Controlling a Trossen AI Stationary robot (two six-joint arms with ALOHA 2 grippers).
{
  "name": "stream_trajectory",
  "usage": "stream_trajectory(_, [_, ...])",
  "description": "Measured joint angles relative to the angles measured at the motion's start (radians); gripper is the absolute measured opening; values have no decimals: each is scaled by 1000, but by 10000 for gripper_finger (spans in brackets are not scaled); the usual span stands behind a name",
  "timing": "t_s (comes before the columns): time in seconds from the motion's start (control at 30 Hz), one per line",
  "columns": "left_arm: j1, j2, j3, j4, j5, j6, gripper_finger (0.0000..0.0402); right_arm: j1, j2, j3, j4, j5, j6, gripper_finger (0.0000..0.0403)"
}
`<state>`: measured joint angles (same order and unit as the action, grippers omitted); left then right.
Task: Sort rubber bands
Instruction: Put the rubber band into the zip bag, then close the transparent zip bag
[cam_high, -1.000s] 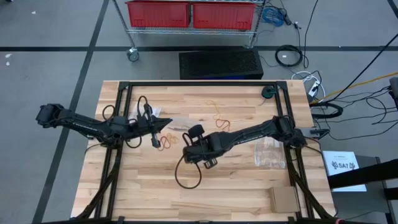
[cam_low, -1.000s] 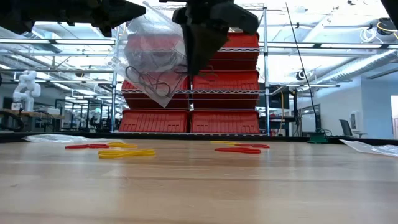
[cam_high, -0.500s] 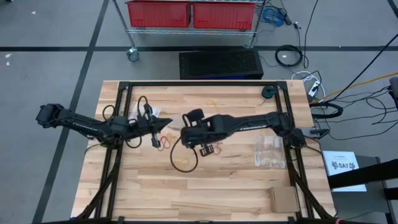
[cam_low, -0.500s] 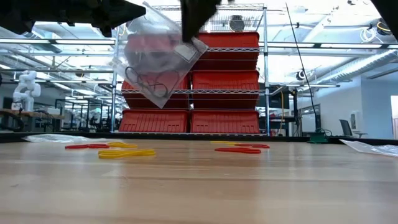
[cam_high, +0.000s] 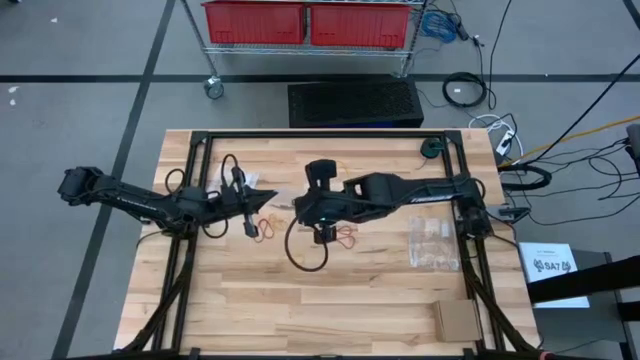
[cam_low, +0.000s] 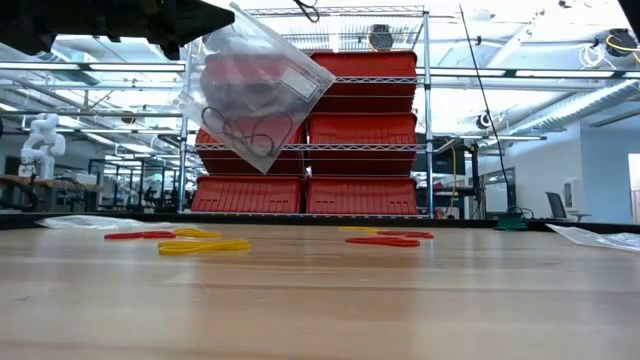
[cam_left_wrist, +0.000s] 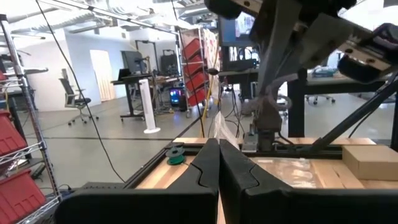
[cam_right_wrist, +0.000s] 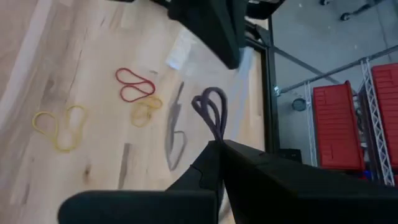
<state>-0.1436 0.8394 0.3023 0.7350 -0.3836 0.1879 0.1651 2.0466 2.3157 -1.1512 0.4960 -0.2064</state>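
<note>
A dark rubber band (cam_right_wrist: 211, 112) dangles pinched in the right claw (cam_right_wrist: 217, 149). Red (cam_right_wrist: 135, 84) and yellow bands (cam_right_wrist: 59, 127) lie flat on the desk (cam_right_wrist: 37, 62) below it.

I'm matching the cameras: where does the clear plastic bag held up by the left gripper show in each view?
High: clear plastic bag, mid-table, at the left gripper.
Low: hanging, upper left.
Left wrist: edge-on, pinched by its fingers.
Right wrist: beyond the held dark band.
Shared: red bins.
</note>
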Motion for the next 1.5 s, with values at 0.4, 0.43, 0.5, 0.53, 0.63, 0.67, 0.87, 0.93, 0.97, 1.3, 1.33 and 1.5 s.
stream_trajectory(0.4, [0,0,0,4,0,-1,0,-75,69,-1,58,-90,85,0])
stream_trajectory(0.43, [0,0,0,5,0,-1,0,-77,77,-2,57,-106,90,0])
stream_trajectory(0.5, [0,0,0,5,0,-1,0,-81,86,-1,79,-128,96,0])
stream_trajectory(0.53, [0,0,0,6,0,-1,0,-81,88,-1,74,-137,109,0])
stream_trajectory(0.63, [0,0,0,8,0,-1,0,-89,100,0,80,-142,149,0])
stream_trajectory(0.67, [0,0,0,7,0,-1,0,-94,102,-1,77,-145,164,0])
stream_trajectory(0.87, [0,0,0,10,4,-1,0,-125,110,-1,131,-159,210,20])
stream_trajectory(0.93, [0,0,0,10,7,-1,0,-127,110,-1,159,-163,210,38])
stream_trajectory(0.97, [0,0,0,9,8,-1,0,-128,110,-1,168,-165,210,48])
stream_trajectory(1.3, [0,0,0,8,8,-1,0,-124,108,-1,158,-262,222,149])
stream_trajectory(1.33, [0,0,0,8,8,-1,0,-124,107,-1,148,-262,222,152])
stream_trajectory(1.5, [0,0,0,5,8,1,0,-116,74,0,15,-260,248,149])
